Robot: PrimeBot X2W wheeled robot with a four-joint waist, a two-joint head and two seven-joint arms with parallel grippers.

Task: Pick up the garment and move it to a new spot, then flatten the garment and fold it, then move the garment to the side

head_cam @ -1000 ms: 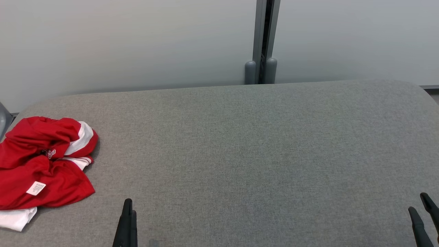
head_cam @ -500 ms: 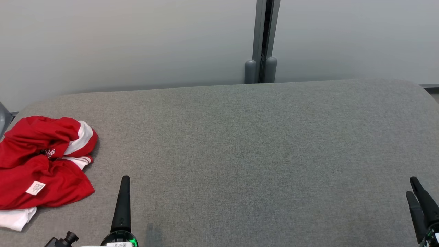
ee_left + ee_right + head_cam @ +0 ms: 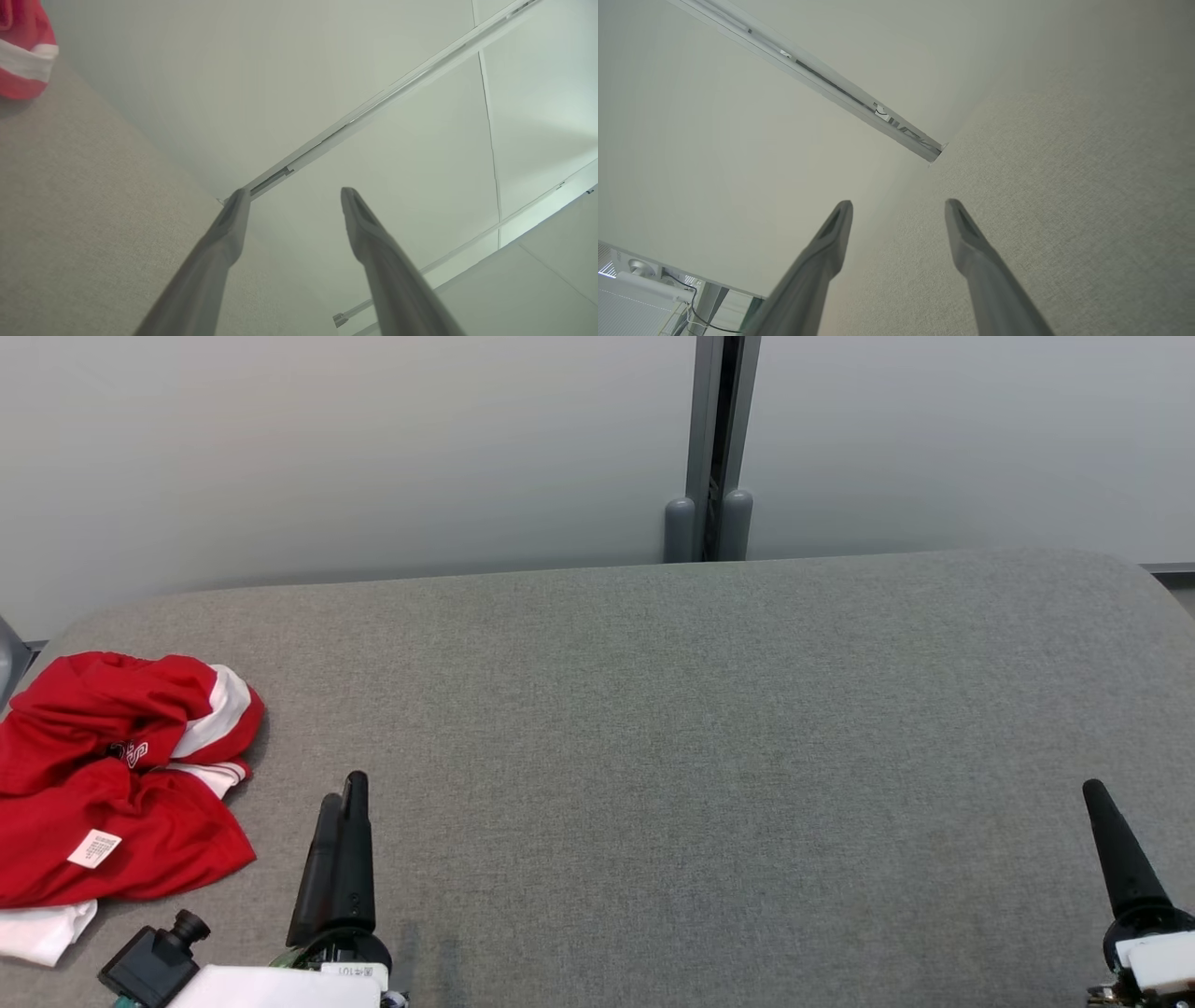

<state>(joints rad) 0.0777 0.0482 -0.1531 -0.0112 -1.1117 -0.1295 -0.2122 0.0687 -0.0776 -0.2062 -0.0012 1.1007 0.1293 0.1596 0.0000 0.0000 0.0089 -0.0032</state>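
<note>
We log the red-and-white garment (image 3: 112, 784) crumpled at the left end of the grey counter (image 3: 653, 709), its white label facing up. The left gripper (image 3: 342, 791) sits near the garment's right side, clear of it, fingers parted and empty. The right gripper (image 3: 1097, 798) is well apart at the near right, also parted and empty.

The garment (image 3: 112, 775) lay on the desk (image 3: 653, 709) at its left edge, the left tool (image 3: 343, 788) hung just right of it near the front, the right tool (image 3: 1092, 791) was well apart at the front right, and behind the desk stood the wall (image 3: 373, 457) with its post (image 3: 714, 448).
</note>
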